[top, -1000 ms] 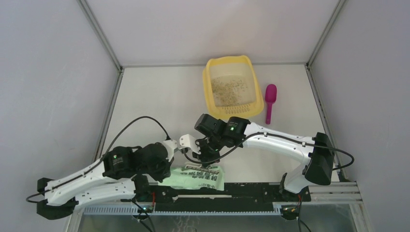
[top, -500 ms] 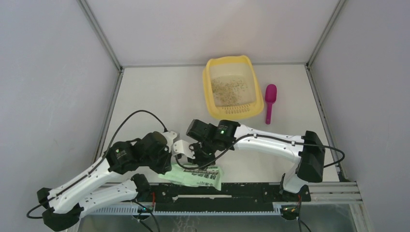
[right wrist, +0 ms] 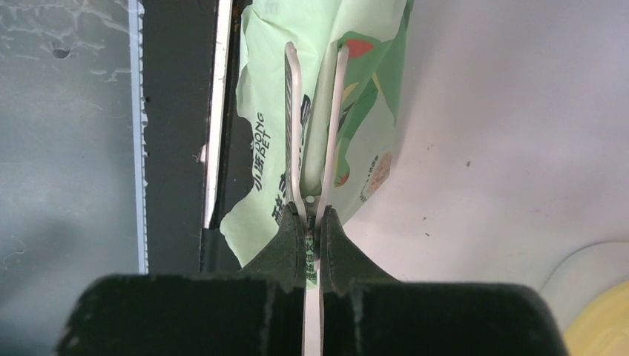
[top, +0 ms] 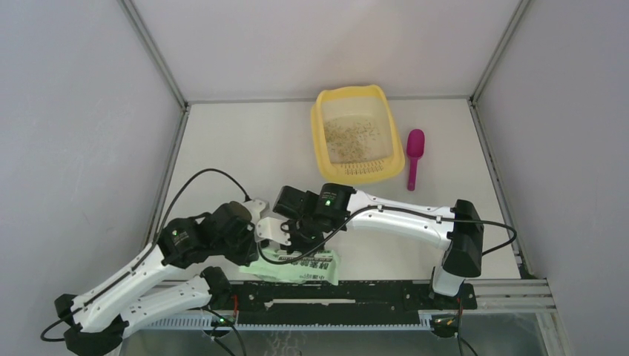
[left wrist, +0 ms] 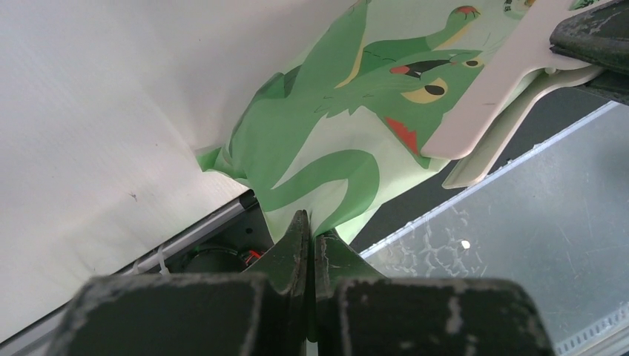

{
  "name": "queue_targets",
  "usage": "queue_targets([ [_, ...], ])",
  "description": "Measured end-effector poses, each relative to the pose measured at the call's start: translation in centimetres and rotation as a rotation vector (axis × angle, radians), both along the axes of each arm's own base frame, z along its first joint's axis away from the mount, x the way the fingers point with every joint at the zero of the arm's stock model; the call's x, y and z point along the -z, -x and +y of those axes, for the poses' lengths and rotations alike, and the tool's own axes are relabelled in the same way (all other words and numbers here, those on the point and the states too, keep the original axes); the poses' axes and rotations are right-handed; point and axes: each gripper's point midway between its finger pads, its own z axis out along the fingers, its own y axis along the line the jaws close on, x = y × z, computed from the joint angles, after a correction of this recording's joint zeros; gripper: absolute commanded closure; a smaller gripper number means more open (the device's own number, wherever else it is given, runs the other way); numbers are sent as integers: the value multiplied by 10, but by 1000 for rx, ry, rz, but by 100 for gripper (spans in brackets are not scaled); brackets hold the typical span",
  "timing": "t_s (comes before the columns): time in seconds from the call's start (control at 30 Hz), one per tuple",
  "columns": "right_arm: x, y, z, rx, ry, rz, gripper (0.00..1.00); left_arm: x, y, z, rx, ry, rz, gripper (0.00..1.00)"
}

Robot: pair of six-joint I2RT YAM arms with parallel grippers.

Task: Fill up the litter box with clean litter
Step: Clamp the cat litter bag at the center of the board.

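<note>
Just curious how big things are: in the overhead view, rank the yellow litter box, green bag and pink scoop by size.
1. litter box
2. green bag, partly covered and nearer the camera, so this rank is unsure
3. pink scoop, clearly smallest

You see a flat white table (top: pixel 245 148) with plain grey walls (top: pixel 74 111) around it, and a black metal rail (top: pixel 371 288) along its near edge.
</note>
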Motion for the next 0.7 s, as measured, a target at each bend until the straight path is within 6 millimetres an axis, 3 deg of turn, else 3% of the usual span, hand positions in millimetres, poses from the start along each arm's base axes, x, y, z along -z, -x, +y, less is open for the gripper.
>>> queue_targets([
  [0.7,-8,-9,1,54,52,-45,100,-4,-5,5,-46,10,-30,100],
])
